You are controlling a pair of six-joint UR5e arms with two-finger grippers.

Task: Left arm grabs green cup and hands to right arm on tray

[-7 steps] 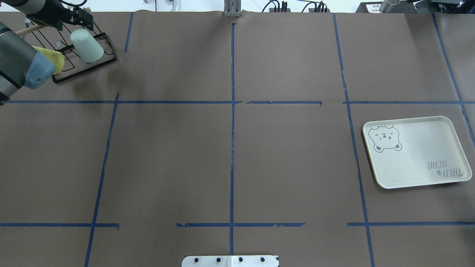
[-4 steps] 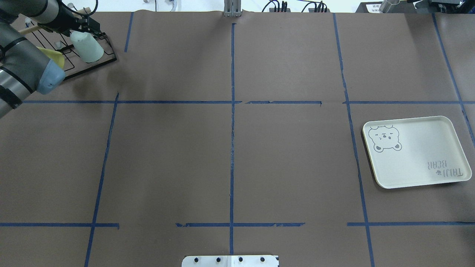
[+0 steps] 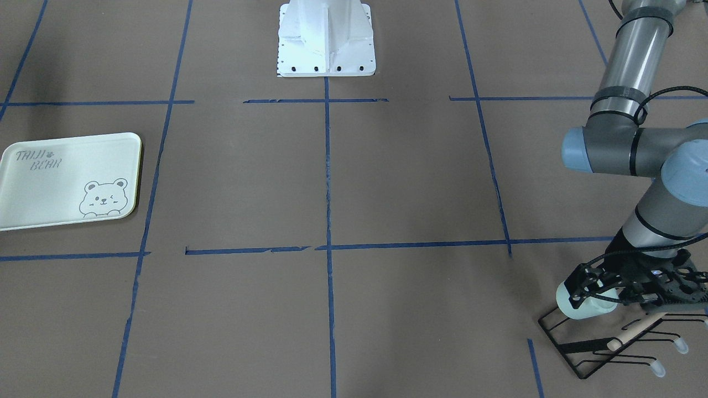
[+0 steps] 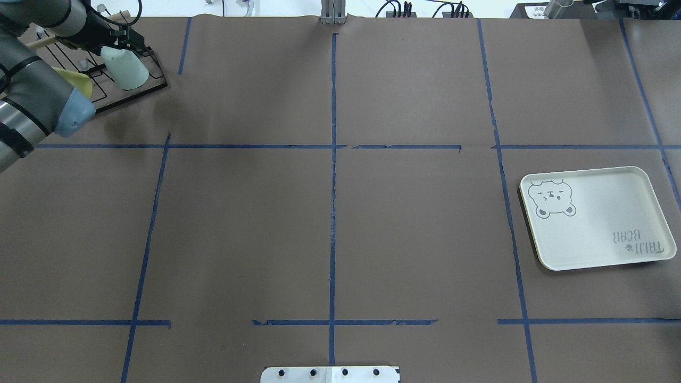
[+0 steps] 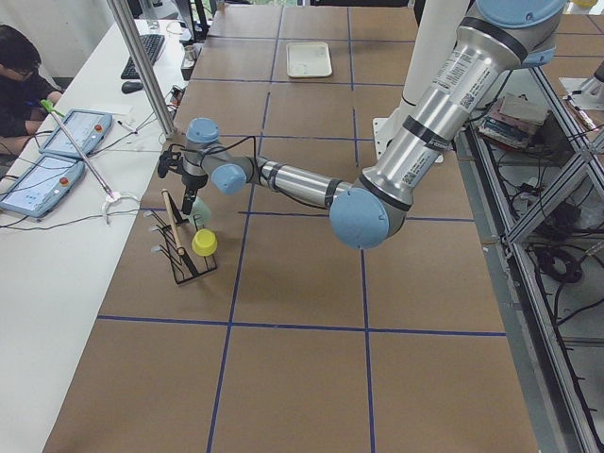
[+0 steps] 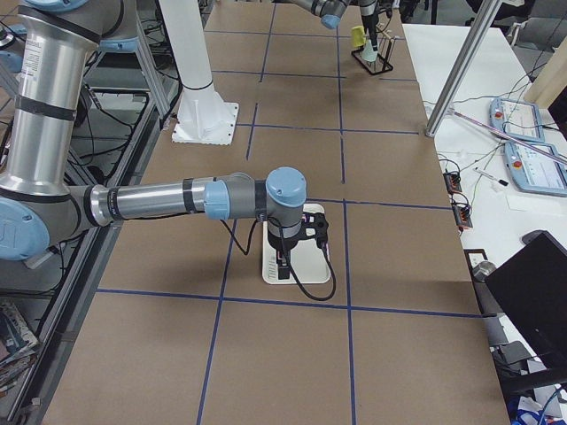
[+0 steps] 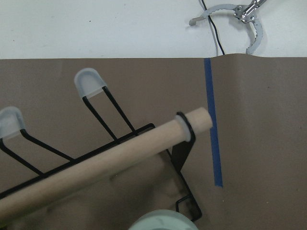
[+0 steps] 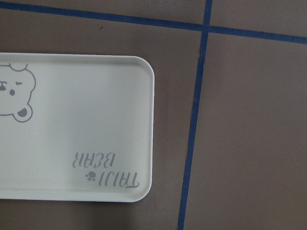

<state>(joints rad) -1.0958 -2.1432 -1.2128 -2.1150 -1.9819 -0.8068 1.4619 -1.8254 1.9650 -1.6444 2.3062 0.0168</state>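
The green cup (image 4: pixel 127 72) sits upside down on a peg of a black wire rack (image 4: pixel 127 99) at the far left of the table. My left gripper (image 4: pixel 121 47) reaches over the rack, with its black fingers either side of the cup's upper end (image 3: pixel 587 307). It looks open. The cup's top shows at the bottom edge of the left wrist view (image 7: pixel 163 221). The tray (image 4: pixel 601 223) lies empty at the right side. The right arm shows only in the exterior right view, its gripper (image 6: pixel 285 257) above the tray. That gripper is open.
A pale yellow cup (image 5: pixel 204 243) sits on the same rack, partly hidden by my left arm in the overhead view. A wooden dowel (image 7: pixel 105 160) runs through the rack. The robot's white base (image 3: pixel 326 38) stands at the near middle edge.
My left gripper has moved down only slightly over the green cup's upper end. The arm's blue-capped joint has moved right and nearer. The cup and tray have stayed in place.
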